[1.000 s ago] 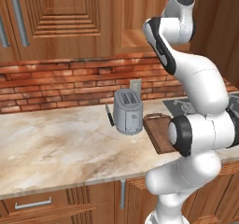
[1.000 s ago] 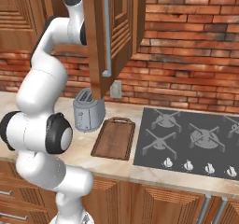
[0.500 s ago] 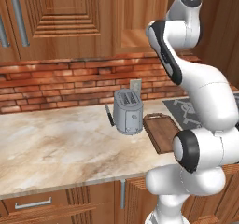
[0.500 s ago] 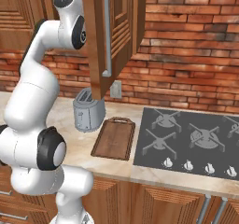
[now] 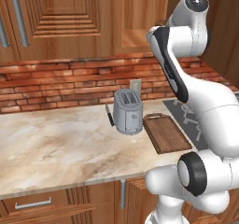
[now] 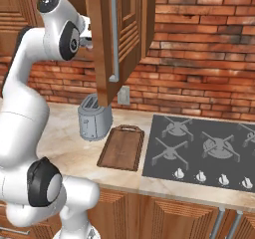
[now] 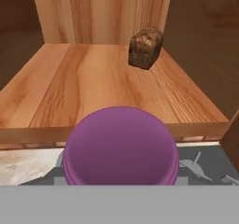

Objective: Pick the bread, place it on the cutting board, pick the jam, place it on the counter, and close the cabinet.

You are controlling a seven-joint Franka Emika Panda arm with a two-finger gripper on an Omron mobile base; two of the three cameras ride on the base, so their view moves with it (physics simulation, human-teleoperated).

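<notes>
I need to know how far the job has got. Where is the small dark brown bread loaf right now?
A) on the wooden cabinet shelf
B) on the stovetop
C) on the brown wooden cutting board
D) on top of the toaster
A: in the hand view the small dark brown bread loaf sits far back on the light wooden cabinet shelf, while the brown wooden cutting board carries nothing.

I'm looking at a smooth, matt purple jam (image 7: 121, 146) lid, plastic-looking. The bread (image 7: 145, 47) is showing a rough, mottled brown crust on the cabinet (image 6: 121, 29)'s warm grained wood. Below, the counter (image 5: 60, 148) is gleaming as polished marbled stone, beside a brushed-metal toaster (image 5: 128, 111) and matt wooden cutting board (image 5: 166, 133).
</notes>
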